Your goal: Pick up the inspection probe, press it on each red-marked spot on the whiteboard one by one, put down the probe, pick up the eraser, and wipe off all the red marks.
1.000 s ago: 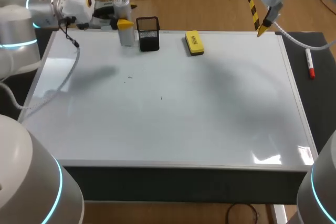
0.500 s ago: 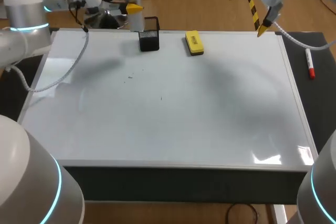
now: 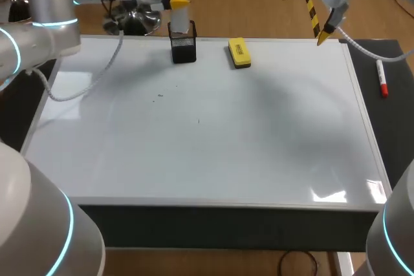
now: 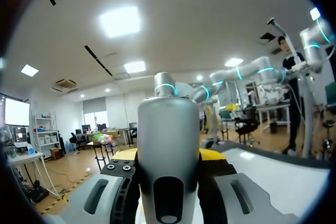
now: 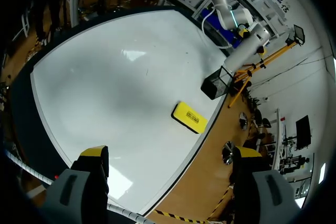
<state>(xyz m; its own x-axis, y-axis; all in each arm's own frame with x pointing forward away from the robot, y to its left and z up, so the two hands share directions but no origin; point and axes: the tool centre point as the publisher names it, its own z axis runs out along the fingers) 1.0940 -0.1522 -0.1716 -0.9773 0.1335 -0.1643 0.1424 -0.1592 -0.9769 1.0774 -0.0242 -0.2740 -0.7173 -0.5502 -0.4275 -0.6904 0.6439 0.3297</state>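
Left tool (image 3: 178, 2) pinches probe (image 4: 168, 140) over holder (image 3: 184, 51); right tool (image 5: 170, 156) hangs spread

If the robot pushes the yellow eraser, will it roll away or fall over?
Probably neither: the yellow eraser is a flat block lying low, so it should slide. The whiteboard looks smooth and glossy, so it may slide easily.
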